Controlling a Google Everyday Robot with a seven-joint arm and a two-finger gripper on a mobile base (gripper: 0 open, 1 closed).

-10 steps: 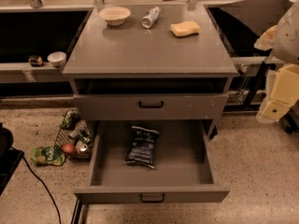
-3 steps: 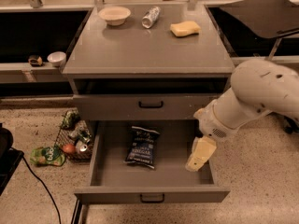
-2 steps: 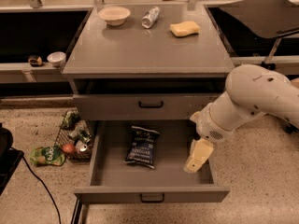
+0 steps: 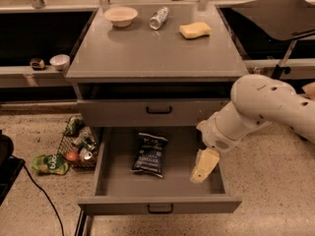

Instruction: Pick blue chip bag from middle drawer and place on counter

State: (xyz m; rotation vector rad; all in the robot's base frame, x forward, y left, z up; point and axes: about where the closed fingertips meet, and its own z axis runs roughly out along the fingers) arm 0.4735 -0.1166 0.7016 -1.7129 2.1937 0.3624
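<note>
Gripper hangs low over the right side of the pulled-out middle drawer, likely so it can reach across for the bag. It is spread wide open, and it holds nothing. One blue chip bag lies flat on the drawer floor, apart to its left. The counter carries one bowl, one can, one yellow sponge

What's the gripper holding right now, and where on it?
Nothing. The gripper hangs over the right side of the open middle drawer, apart from the blue chip bag, which lies flat on the drawer floor.
</note>
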